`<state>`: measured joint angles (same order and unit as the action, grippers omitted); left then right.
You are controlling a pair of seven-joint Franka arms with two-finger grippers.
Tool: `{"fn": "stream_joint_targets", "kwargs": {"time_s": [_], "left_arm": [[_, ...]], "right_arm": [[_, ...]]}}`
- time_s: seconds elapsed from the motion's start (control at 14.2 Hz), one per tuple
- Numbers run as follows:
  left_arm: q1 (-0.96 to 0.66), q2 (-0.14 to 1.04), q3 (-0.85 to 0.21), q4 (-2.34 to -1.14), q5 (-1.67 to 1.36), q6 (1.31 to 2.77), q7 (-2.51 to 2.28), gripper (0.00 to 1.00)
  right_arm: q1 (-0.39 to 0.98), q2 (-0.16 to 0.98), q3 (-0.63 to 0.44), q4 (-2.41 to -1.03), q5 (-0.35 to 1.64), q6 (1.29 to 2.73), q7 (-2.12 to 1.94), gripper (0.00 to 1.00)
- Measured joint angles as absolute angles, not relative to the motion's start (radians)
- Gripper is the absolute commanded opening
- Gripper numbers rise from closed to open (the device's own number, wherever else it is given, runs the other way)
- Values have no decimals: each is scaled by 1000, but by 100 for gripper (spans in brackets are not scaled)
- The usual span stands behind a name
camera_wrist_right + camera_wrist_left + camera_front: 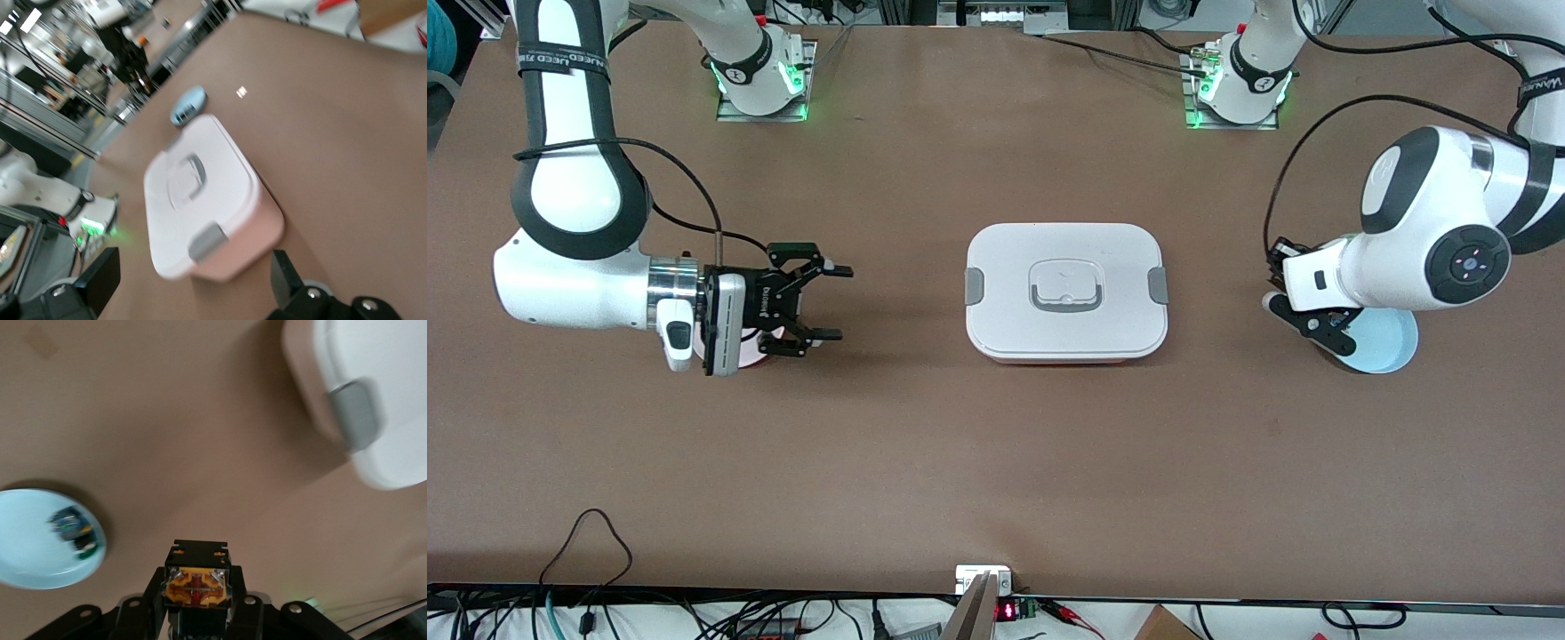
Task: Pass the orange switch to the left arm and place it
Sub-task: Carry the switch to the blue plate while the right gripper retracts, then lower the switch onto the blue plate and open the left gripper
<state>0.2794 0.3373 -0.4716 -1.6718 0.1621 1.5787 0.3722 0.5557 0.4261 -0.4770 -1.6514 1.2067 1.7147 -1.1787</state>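
Observation:
My left gripper [1296,313] is shut on the orange switch [198,584], a black body with an orange-yellow end facing the camera. It holds the switch above the table beside a light blue plate [1387,342]. The switch is hidden in the front view. The white lidded box [1065,292] sits mid-table between the two arms and also shows in the left wrist view [373,393] and the right wrist view [207,200]. My right gripper [838,302] is open and empty, over a pale pink plate [763,352] and pointing toward the box.
The light blue plate [40,540] holds a tiny blue-green and black component [72,528]. The brown table has bare room nearer the front camera than the box. Cables and a small device [983,580] lie at the table's front edge.

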Motion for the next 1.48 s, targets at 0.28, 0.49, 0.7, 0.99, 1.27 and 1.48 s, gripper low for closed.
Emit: {"fn": "stream_joint_targets", "kwargs": {"time_s": [0.28,0.49,0.7,0.99,1.27,1.48], "left_arm": [[364,389,-469,-1673,350,1613,639,18],[412,425,-468,-1694,445,1681,792,17],[458,437,-468,-1775,521,1791,920,15],[541,442,-467,-1873,551,1947,1081,12],[625,466,-466,-1936,577,2070,1230,12],[670,520,-465,-1940,587,2134,1256,13]], "right_arm": [[538,423,-492,-1651,987,1722,-1000,100],[538,422,-494,-1648,784,1775,-798,100],[534,421,-510,-1644,609,1778,-623,100],[535,405,-502,-1585,290,1666,-273,100],[534,359,-485,-1528,38,1557,-197,100],[440,310,-490,-1516,-17,1581,-187,100]]}}
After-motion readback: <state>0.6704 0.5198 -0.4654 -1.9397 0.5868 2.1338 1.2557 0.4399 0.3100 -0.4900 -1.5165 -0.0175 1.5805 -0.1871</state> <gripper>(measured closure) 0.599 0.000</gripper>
